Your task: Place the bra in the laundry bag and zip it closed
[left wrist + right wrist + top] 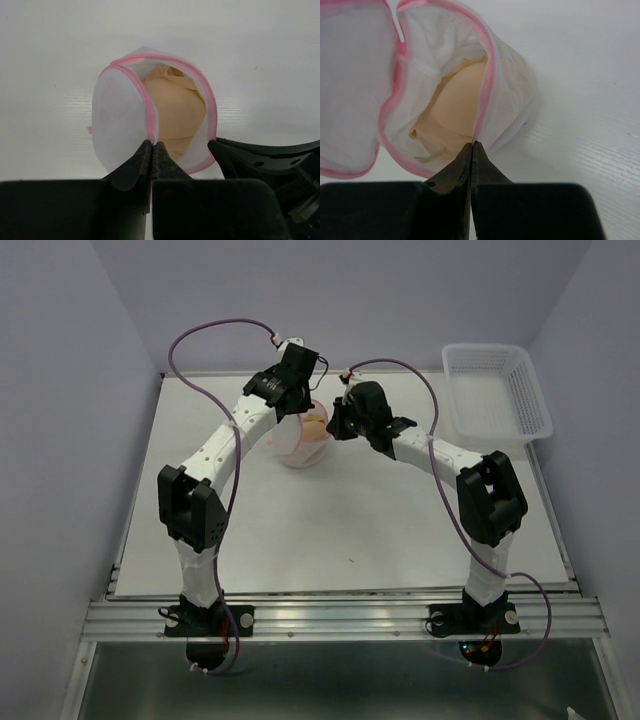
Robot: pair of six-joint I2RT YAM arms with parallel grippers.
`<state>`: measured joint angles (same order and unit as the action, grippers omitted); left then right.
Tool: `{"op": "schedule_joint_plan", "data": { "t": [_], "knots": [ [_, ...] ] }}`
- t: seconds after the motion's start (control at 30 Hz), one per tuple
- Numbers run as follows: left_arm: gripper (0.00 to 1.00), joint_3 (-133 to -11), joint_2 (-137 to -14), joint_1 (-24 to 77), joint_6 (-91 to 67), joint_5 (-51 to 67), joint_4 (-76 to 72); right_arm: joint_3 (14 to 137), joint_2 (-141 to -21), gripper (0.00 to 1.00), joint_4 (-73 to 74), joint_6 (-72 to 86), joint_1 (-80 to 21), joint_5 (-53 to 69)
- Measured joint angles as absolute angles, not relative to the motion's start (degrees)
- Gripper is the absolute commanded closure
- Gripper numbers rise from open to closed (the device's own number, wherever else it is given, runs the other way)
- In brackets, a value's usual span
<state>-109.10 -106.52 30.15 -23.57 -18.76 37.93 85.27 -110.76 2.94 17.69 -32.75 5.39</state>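
The laundry bag (300, 443), white mesh with pink zipper edging, stands open at the table's back middle between the two grippers. The tan bra (176, 107) lies inside it, also showing in the right wrist view (455, 107) and the top view (317, 427). My left gripper (152, 144) is shut on the pink edge of one flap of the bag (122, 120). My right gripper (473, 145) is shut on the pink zipper edge of the other half (507, 90). In the top view the left gripper (287, 405) is left of the bag and the right gripper (340, 425) is right of it.
A rigid white slotted plastic basket (495, 390) stands at the back right corner. The white table (330, 530) ends at a metal rail along the near edge, where the arm bases are bolted. Purple cables loop above both arms.
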Motion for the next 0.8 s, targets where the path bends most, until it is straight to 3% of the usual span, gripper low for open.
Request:
{"op": "schedule_joint_plan", "data": {
  "t": [0.17,0.27,0.4,0.47,0.5,0.57,0.8],
  "knots": [
    [0.91,-110.1,-109.43,31.11,-23.11,-17.39,38.44,85.1,-110.76,0.99,0.91,17.58,-32.75,8.03],
    [0.83,-112.97,-111.04,31.35,-23.11,-16.27,38.3,84.36,-110.76,0.99,0.01,17.5,-32.75,9.39],
    [0.83,-114.96,-111.92,31.44,-23.4,-15.86,37.98,82.81,-110.74,0.99,-1.08,17.47,-32.75,10.83],
    [0.87,-115.33,-111.92,31.44,-23.66,-15.9,37.21,81.58,-110.72,0.99,-1.78,17.45,-32.75,11.6],
    [0.95,-115.39,-111.92,31.44,-23.97,-15.88,36.16,80.97,-110.72,0.99,-2.02,17.43,-32.73,12.05],
    [0.98,-116.53,-112.44,31.4,-24.62,-15.55,35.53,79.61,-110.69,0.99,-2.26,17.23,-32.75,12.88],
    [0.86,-121.34,-115.42,31.33,-26.59,-14.09,33.52,76.27,-110.41,0.99,-4.6,15.84,-32.75,14.2]
  ]
}}
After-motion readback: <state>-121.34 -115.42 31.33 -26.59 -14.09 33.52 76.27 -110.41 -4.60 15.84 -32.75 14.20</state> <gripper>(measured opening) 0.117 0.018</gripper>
